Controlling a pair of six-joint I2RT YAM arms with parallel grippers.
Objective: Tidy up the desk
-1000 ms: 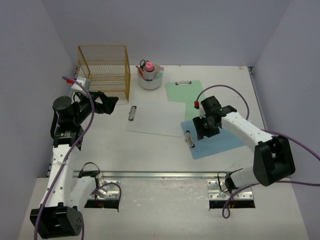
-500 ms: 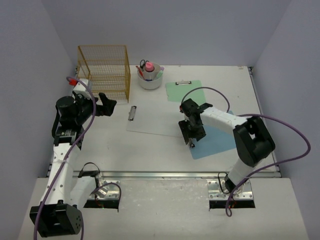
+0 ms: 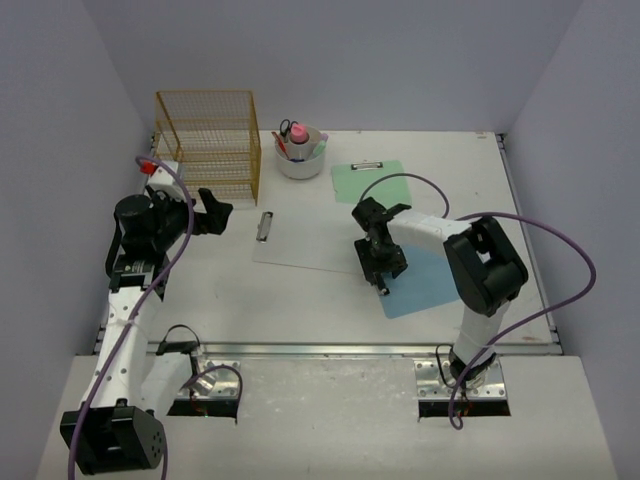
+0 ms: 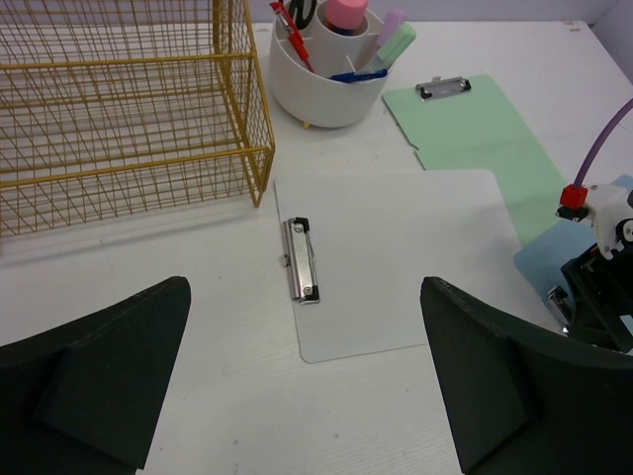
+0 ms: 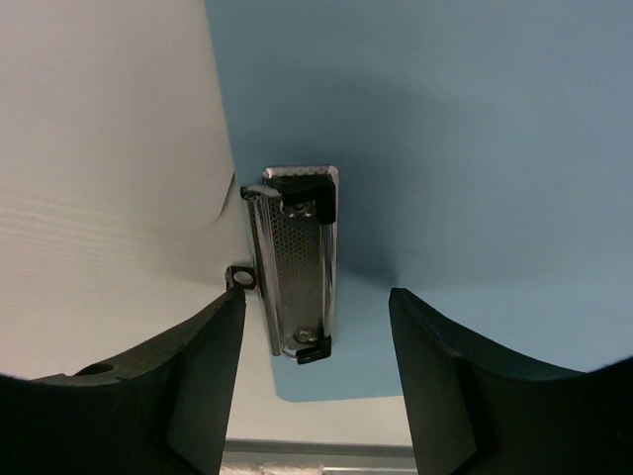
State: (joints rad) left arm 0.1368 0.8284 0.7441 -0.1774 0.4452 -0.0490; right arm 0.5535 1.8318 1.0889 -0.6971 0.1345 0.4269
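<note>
You're lining up on the clip (image 5: 297,262) of the blue clipboard (image 5: 475,148), right gripper (image 5: 316,332) jaws apart astride it; next, probably lower and close squarely (left gripper (image 4: 307,381) hangs wide open).

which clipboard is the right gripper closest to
The blue clipboard: the right gripper hangs open directly over its metal clip. The white clipboard lies just beside it, and the green clipboard lies farther back.

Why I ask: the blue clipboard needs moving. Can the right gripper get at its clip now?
Probably yes: the right gripper hangs open directly over the clip, a finger on either side, nothing between. The white clipboard's edge lies close beside it.
</note>
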